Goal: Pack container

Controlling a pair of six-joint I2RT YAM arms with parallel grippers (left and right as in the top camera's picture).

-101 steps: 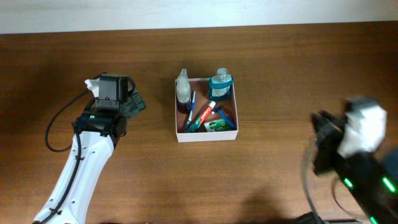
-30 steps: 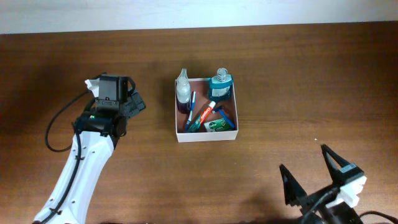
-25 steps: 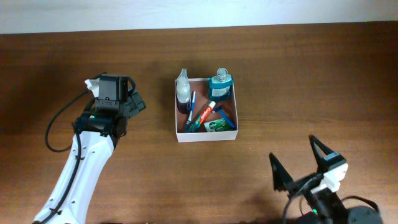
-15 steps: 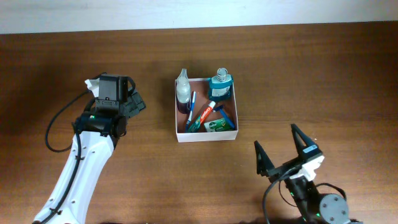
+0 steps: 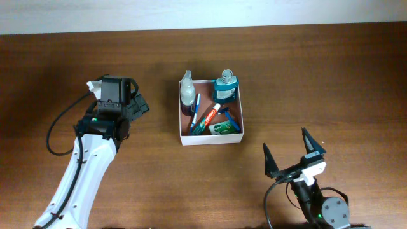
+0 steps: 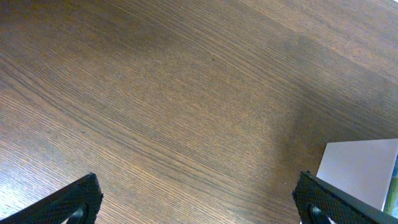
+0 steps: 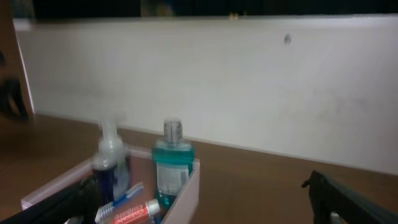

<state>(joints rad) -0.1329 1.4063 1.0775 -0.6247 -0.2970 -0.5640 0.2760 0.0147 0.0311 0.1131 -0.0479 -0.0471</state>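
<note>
The container [image 5: 211, 139], a square white-walled box with a reddish-brown inside, stands mid-table. In it are a teal mouthwash bottle [image 5: 225, 86], a clear spray bottle [image 5: 187, 93], a toothpaste tube [image 5: 208, 117], a blue toothbrush [image 5: 194, 113] and a green pack [image 5: 221, 128]. My left gripper [image 5: 141, 102] hovers open to the container's left, over bare wood; mostly bare wood shows between its fingers [image 6: 199, 190]. My right gripper [image 5: 285, 138] stands open near the front edge, facing the container [image 7: 189, 193] and the mouthwash bottle [image 7: 172, 168]. Neither holds anything.
A white wall [image 7: 249, 87] runs behind the table's far edge. The left arm's black cable [image 5: 60, 127] loops over the wood at the left. Bare wood surrounds the container on all sides.
The right arm has come down from the right side to the front edge and turned its open gripper toward the container, then shifted slightly left. The left arm has not moved.
</note>
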